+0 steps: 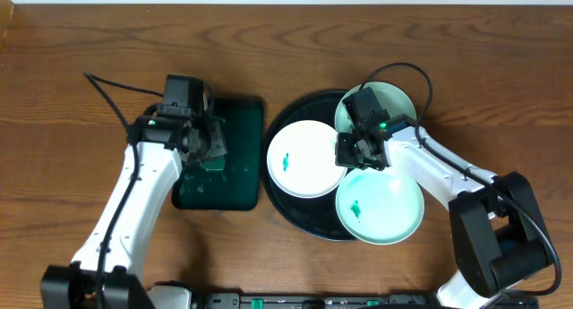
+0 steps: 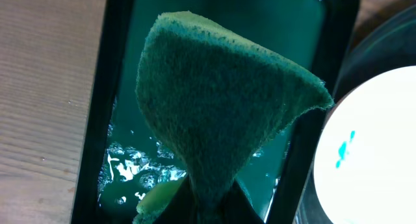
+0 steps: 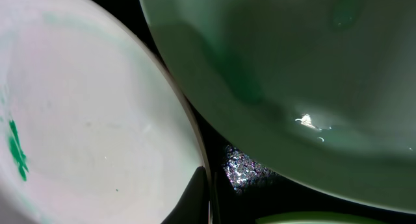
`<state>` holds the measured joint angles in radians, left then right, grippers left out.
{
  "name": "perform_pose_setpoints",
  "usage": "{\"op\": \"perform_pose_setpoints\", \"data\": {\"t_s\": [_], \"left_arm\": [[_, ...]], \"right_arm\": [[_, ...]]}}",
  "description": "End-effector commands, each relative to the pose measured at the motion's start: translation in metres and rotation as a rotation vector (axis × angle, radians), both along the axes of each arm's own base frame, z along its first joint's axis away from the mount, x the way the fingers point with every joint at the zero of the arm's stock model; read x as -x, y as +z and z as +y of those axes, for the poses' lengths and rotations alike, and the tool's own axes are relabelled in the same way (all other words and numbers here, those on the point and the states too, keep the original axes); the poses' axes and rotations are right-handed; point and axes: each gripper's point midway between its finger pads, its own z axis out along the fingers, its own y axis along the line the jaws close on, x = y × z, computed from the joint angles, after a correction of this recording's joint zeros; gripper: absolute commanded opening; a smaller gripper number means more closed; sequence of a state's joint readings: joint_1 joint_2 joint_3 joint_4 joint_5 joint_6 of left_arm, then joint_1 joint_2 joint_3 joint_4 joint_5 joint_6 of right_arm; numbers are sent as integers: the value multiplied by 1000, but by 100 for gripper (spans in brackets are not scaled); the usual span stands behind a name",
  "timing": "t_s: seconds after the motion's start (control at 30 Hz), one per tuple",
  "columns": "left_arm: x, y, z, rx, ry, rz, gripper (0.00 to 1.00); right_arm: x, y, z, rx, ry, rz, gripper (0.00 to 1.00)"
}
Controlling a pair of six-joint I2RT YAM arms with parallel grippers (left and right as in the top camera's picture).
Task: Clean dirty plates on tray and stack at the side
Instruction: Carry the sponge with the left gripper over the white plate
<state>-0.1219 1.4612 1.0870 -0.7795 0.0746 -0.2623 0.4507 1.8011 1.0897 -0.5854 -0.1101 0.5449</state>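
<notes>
Left pincer [image 1: 211, 150]: pinching a green sponge [image 2: 221, 107] above the small green tray [image 1: 237, 188]
Right pincer [image 1: 361, 153]: low at the rim of the white plate [image 1: 303, 164]; pressed together
Pale green plates: upper plate [image 1: 394, 101] and lower plate [image 1: 385, 210]
Black tray [image 1: 295, 215]: on the table [image 1: 72, 76], carrying all three plates

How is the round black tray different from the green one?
The black tray is round; the green tray is a rectangle. The black tray is bigger. It carries three plates; the green tray carries no plates, only wet sparkles. Both are dark and shiny.
</notes>
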Motion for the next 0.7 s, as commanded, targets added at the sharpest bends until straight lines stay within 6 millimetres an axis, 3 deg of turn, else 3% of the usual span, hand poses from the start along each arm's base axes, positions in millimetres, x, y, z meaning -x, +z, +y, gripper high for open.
{"op": "perform_pose_setpoints", "data": {"t_s": [0.0,0.1,0.37,0.67], "left_arm": [[-1,-3,5,-34,-5,4,7],[-4,0,18,-107,18,-9,7],[-15,30,16,-101,22,-50,7],[-23,40,-45,142,-32,-88,7]], "right_arm": [[1,4,2,5,-7,-16,1],[1,4,2,5,-5,-16,1],[1,4,6,2,4,-22,1],[1,5,8,-1,9,-28,1]]}}
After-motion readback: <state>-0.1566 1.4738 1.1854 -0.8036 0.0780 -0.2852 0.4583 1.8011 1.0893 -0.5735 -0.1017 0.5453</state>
